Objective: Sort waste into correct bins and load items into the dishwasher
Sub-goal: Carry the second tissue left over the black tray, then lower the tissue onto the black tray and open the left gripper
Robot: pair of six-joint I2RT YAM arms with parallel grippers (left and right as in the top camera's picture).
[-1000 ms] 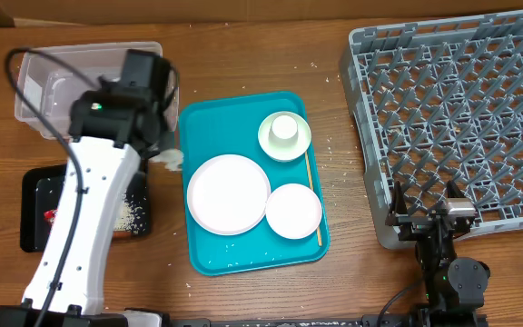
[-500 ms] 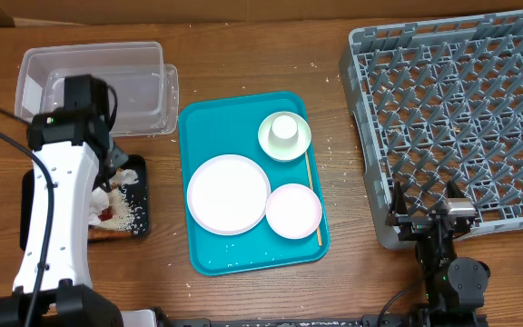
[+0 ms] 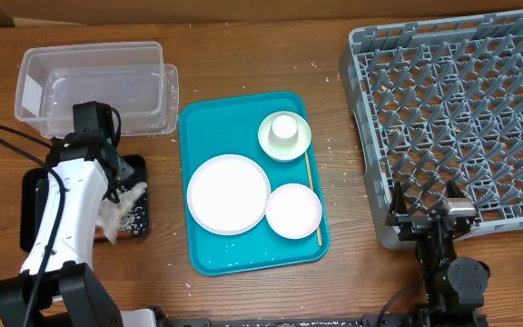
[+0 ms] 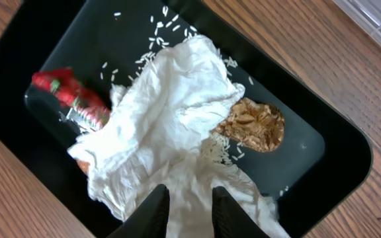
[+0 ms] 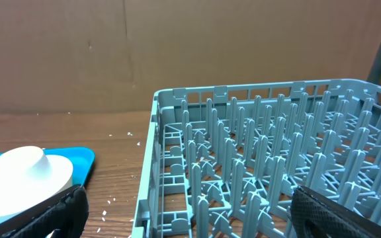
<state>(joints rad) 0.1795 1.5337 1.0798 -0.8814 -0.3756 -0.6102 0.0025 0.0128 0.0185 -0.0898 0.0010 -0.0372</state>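
Observation:
The black tray (image 3: 33, 195) lies at the left and fills the left wrist view (image 4: 309, 152). In it are a crumpled white napkin (image 4: 170, 112), a red wrapper (image 4: 71, 96), a brown food bit (image 4: 256, 125) and scattered rice. My left gripper (image 4: 189, 198) is low over the tray, its fingers opening to let go of the napkin's near end; it also shows in the overhead view (image 3: 116, 182). A white plate (image 3: 228, 193), a pale pink plate (image 3: 293, 211), a cup (image 3: 284, 127) on a saucer and a wooden stick (image 3: 312, 195) lie on the teal tray (image 3: 198, 118). My right gripper (image 3: 429, 218) is open beside the grey dish rack (image 3: 361, 54).
A clear plastic container (image 3: 93, 86) stands behind the black tray. The rack's near corner (image 5: 157, 132) is right in front of the right gripper (image 5: 190, 218). Rice grains lie scattered on the wood around the teal tray.
My left arm has swung left from beside the teal tray to over the black tray, bringing the napkin with it. The right arm has not moved.

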